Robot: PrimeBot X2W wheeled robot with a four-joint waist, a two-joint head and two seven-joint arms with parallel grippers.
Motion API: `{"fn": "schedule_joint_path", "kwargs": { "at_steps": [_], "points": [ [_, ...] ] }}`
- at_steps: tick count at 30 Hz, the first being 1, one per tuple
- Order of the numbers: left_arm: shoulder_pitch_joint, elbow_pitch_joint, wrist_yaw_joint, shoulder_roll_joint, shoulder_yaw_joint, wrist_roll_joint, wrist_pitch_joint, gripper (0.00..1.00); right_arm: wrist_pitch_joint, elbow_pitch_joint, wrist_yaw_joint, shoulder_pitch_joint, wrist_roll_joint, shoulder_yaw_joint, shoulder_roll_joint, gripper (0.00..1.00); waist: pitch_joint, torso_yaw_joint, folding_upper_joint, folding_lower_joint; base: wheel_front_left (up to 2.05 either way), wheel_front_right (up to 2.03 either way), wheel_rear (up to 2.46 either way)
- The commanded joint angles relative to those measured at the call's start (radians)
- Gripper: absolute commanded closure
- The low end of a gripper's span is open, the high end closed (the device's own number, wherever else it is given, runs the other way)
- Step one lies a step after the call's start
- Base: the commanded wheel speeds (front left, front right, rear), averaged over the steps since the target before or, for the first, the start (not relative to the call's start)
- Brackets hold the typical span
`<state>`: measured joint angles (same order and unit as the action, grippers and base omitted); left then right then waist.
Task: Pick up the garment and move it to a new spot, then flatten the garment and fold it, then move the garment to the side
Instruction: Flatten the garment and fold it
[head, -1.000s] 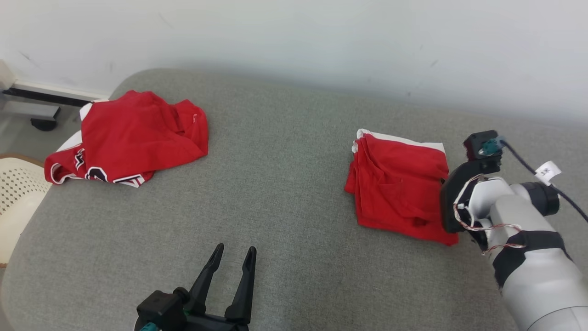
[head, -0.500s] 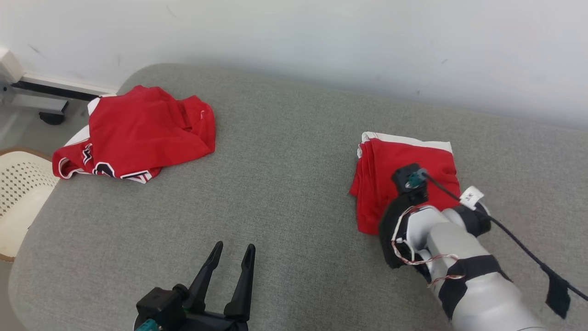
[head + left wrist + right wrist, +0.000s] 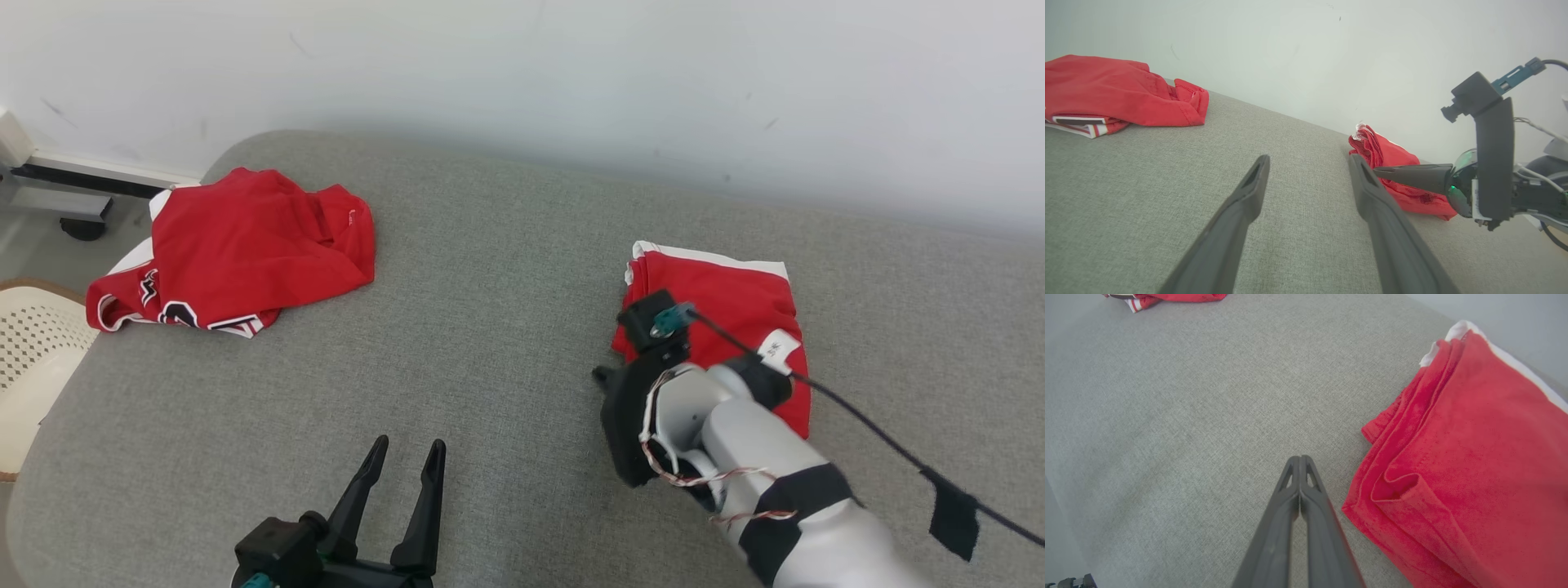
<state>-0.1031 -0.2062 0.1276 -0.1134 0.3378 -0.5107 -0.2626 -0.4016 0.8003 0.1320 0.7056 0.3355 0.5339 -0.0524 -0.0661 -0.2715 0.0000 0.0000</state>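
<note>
Beside folded garment (image 3: 1474,477), right tool (image 3: 1300,458) closed, empty

Bare cushion (image 3: 498,327) between jersey (image 3: 245,245), folded garment (image 3: 735,298)

The folded garment (image 3: 722,298) is a red piece with a white band along its far edge, lying flat on the right part of the grey cushioned surface (image 3: 506,327) as a neat, roughly rectangular stack. Several layered red edges show along its left side, and in the right wrist view a small fold of hem puckers up by its near-left corner. Well apart from it, at the far left corner of the same surface, lies the crumpled garment (image 3: 245,245): a red jersey, loosely heaped and wrinkled, with white trim and dark-and-white lettering along its near edge
</note>
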Motion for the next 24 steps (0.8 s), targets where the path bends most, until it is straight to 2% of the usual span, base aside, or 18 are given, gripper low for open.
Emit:
{"fn": "schedule_joint_path", "kwargs": {
  "at_steps": [1, 5, 9, 15, 20, 24],
  "points": [
    [0.011, 0.003, -0.003, -0.003, -0.003, -0.008, -0.004, 0.0, 0.009, -0.006, -0.003, 0.004, -0.01, -0.013, -0.015, 1.0, 0.002, 0.002, 0.0, 0.0, 0.0, 0.0, 0.0],
    [0.017, 0.005, -0.002, -0.004, -0.004, -0.007, -0.004, 0.0, 0.024, -0.006, -0.003, 0.016, -0.099, -0.107, -0.079, 1.0, 0.005, 0.003, 0.0, 0.0, 0.0, 0.0, 0.0],
    [0.009, 0.01, -0.002, -0.001, 0.004, -0.006, -0.003, 0.0, 0.029, 0.021, -0.003, 0.006, -0.211, -0.211, -0.111, 1.0, -0.01, -0.008, 0.0, 0.0, 0.0, 0.0, 0.0],
    [-0.014, 0.013, 0.0, 0.009, 0.015, -0.008, -0.003, 0.0, 0.038, 0.087, -0.003, -0.018, -0.349, -0.304, -0.088, 1.0, -0.049, -0.033, 0.0, 0.0, 0.0, 0.0, 0.0],
    [-0.019, 0.007, 0.001, 0.011, 0.011, -0.009, -0.003, 0.0, 0.015, 0.134, -0.002, -0.04, -0.352, -0.285, -0.032, 1.0, -0.055, -0.043, 0.0, 0.0, 0.0, 0.0, 0.0],
    [-0.006, 0.0, 0.001, 0.007, 0.002, -0.01, -0.004, 0.0, -0.005, 0.134, 0.001, -0.074, -0.278, -0.188, 0.002, 1.0, -0.038, -0.036, 0.0, 0.0, 0.0, 0.0, 0.0]
  ]
}}
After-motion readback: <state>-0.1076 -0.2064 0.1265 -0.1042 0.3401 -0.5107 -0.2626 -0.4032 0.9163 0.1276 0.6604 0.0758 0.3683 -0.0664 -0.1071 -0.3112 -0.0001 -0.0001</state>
